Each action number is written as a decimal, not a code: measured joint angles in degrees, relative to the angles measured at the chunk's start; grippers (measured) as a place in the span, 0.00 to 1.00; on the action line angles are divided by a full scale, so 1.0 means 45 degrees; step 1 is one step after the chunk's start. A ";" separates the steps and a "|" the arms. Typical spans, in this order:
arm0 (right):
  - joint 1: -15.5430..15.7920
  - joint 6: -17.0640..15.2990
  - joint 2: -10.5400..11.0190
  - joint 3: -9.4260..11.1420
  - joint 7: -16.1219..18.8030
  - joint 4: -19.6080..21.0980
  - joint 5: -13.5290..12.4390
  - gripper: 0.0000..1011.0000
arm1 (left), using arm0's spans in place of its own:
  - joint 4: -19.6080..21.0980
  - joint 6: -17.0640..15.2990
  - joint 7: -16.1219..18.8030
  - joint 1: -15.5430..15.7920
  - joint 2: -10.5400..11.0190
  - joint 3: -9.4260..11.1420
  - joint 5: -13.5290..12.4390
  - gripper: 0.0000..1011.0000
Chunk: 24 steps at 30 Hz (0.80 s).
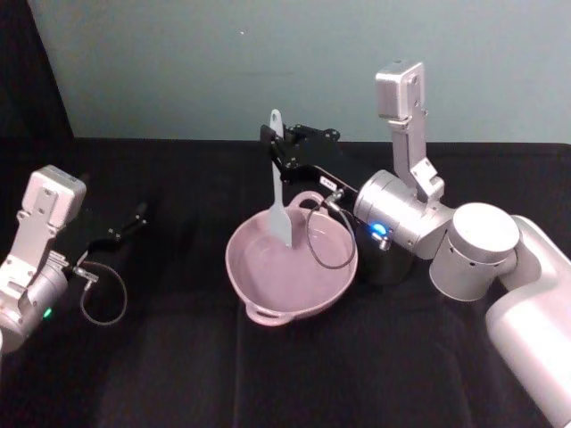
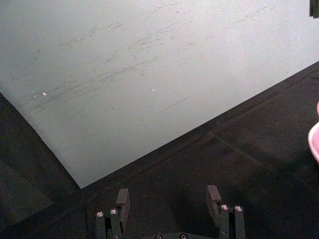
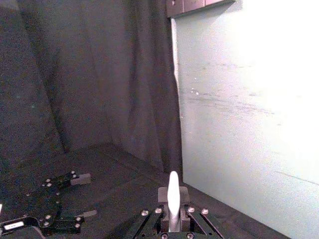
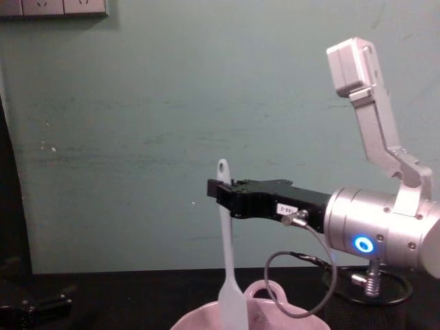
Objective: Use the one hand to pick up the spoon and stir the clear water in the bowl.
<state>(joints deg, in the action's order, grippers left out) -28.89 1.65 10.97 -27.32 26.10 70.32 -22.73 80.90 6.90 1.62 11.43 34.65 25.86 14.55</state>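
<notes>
- At the table's (image 1: 178, 374) left side, the left gripper (image 1: 134, 218) rests low over the black cloth, parked. Its fingers (image 2: 122, 199) stand spread with nothing between them. It is well apart from the bowl (image 1: 241, 267).
- Centre: the pale pink bowl sits on the cloth with its small loop handle toward the robot. The water is clear, so I cannot tell its level.
- The spoon (image 1: 279, 192) hangs near upright in the bowl, hole end up. Its flat head is down inside the rim line in the chest view (image 4: 230, 302).
- The right gripper (image 1: 277, 147) reaches in from the right, above the bowl's far side. Its jaws are closed on the upper handle, just below the hole, in a narrow pinch.
- Judgement: the pick-up and lowering are done, and stirring is under way.
- Risk 1: the grip is high on a slim handle. Drag from the water, or a knock on the bowl wall, could pivot the spoon in the jaws or pull it free.
- Risk 2: a wide or fast circle could drive the head into the wavy rim, shove the bowl or slop water onto the cloth.
- Risk 3: the cable loop (image 1: 330, 241) under the wrist hangs over the bowl's right side. Descending could dip it in the water or snag it on the rim.
- Right: the black mesh cup (image 1: 393, 267) stands just below the silver wrist. A low sweep could tip it over.
</notes>
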 joint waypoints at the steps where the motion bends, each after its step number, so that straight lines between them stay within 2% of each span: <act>1: 0.0014 -0.0009 0.0040 0.0027 -0.0016 0.0043 0.0006 0.12 | 0.0000 0.0000 0.0000 0.0000 0.0000 0.0000 0.0001 1.00; 15: 0.0841 -0.0532 0.0936 0.0457 -0.0191 0.1400 0.0047 0.12 | 0.0000 0.0000 0.0000 0.0000 0.0000 -0.0001 0.0000 1.00; 24: 0.1384 -0.0700 0.1253 0.0553 -0.0193 0.2193 -0.0113 0.12 | 0.0000 0.0000 0.0000 0.0000 0.0000 -0.0001 0.0000 1.00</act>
<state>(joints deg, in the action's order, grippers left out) -22.66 -1.50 16.61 -24.83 25.23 80.19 -23.24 80.90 6.91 1.62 11.43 34.64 25.86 14.55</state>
